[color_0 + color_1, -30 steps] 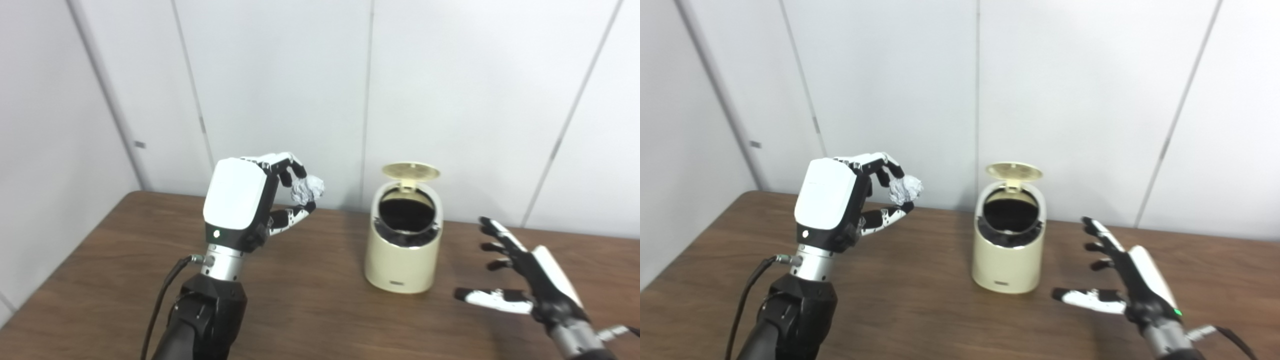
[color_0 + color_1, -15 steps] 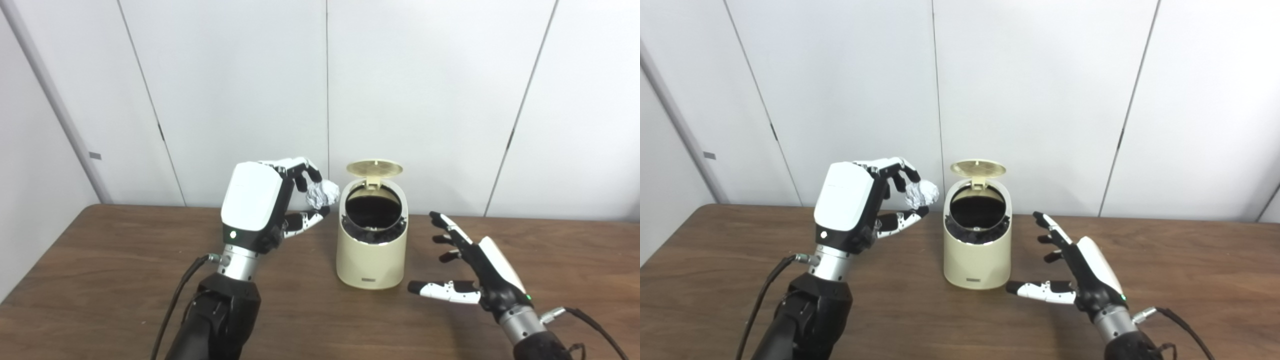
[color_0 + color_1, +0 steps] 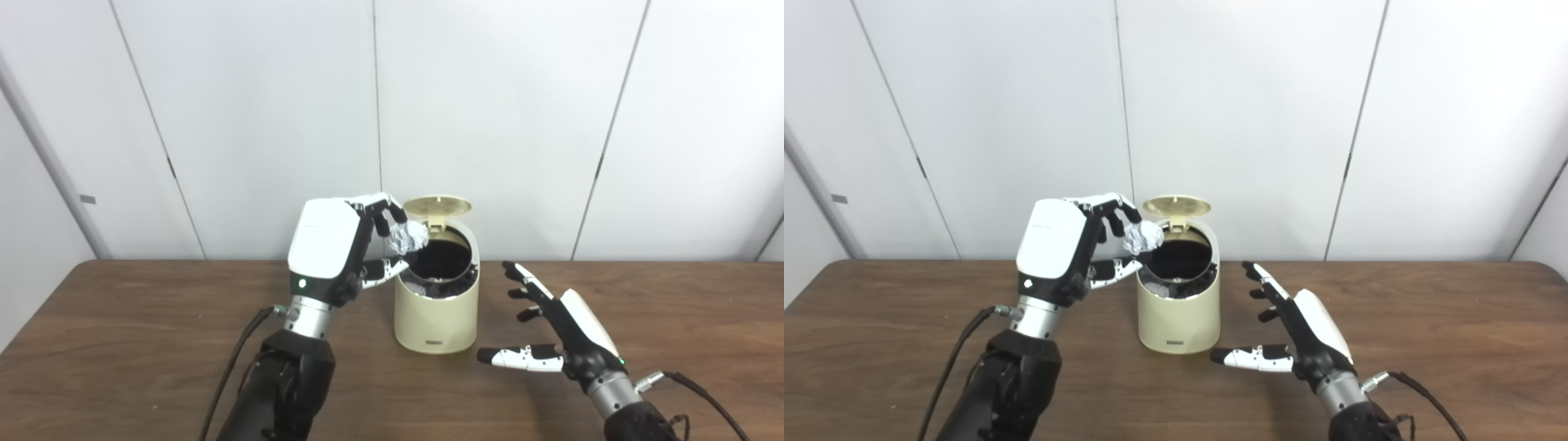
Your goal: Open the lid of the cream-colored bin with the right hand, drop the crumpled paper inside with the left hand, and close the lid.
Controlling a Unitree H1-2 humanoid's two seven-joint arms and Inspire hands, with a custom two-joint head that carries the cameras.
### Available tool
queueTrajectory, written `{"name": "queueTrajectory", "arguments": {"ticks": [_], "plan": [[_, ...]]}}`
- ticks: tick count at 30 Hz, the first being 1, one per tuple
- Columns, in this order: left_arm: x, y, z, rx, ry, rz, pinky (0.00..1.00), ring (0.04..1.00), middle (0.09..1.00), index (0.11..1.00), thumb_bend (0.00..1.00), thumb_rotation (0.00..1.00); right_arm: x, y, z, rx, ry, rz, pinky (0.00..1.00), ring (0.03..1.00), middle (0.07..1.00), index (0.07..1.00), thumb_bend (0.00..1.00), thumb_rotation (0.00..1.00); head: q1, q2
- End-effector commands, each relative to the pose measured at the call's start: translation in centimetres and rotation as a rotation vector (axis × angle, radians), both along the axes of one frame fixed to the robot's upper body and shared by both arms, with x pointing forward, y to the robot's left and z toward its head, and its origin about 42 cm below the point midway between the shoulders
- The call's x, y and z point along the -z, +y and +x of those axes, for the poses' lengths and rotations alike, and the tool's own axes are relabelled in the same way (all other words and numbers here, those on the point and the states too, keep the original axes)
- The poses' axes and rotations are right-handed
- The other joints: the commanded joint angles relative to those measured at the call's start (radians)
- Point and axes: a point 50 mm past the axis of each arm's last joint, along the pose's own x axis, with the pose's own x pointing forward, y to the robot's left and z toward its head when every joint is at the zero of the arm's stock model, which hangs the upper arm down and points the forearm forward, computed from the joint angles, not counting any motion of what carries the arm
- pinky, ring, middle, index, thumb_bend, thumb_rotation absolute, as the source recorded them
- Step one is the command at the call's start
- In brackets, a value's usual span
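- Right, bench [image 3: 122, 367]: brown wood top, carries the bin; both arms come in over its near edge.
- Cream-colored bin [image 3: 436, 318]: stands upright mid-bench, lid [image 3: 439, 205] flipped up at the back, dark mouth open. Looks like a rigid, light plastic shell, so a stray knock could likely shift it.
- Left hand [image 3: 331, 251]: raised just left of the bin's rim, fingers [image 3: 383, 211] and thumb clamped on the paper.
- Right hand [image 3: 563, 331]: low over the bench right of the bin, apart from it, fingers spread, holding nothing.
- Crumpled paper [image 3: 407, 236]: pinched at the fingertips, at the left edge of the bin mouth, not inside yet.
- Handling, my read: paper is light, soft and crushable; a light pinch across the ball holds it. Should fall free once released, though it needs to sit further over the opening first.
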Motion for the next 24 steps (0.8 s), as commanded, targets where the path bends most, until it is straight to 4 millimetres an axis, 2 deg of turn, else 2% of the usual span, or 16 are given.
{"name": "queueTrajectory", "arguments": {"ticks": [1,9,16,19,24], "plan": [[-2.3,-1.0,0.6,0.027,-0.099,-0.024,0.17,0.281,0.416,0.518,0.52,0.00,-2.1,0.2,0.2,0.000,-0.087,0.012,0.65,0.833,0.920,0.942,0.75,0.40,-0.002,-0.001],[-2.1,-2.7,1.4,0.051,-0.088,-0.044,0.18,0.289,0.418,0.520,0.52,0.00,-2.2,0.1,0.2,0.002,-0.086,0.000,0.66,0.843,0.924,0.949,0.74,0.41,-0.004,-0.001],[-2.2,-4.2,2.0,0.055,-0.085,-0.018,0.14,0.248,0.407,0.518,0.52,0.00,-2.3,0.1,0.2,0.003,-0.093,0.009,0.66,0.839,0.919,0.943,0.75,0.41,-0.004,0.000],[-2.1,-4.7,2.6,0.049,-0.083,0.004,0.16,0.264,0.467,0.488,0.53,0.00,-2.4,0.3,0.2,0.001,-0.096,0.005,0.66,0.836,0.918,0.943,0.74,0.41,-0.004,0.000],[-1.8,-5.1,3.6,0.022,-0.099,0.030,0.14,0.248,0.472,0.484,0.53,0.00,-2.5,0.2,0.0,0.000,-0.099,0.005,0.66,0.841,0.921,0.946,0.75,0.42,-0.004,0.005]]}}
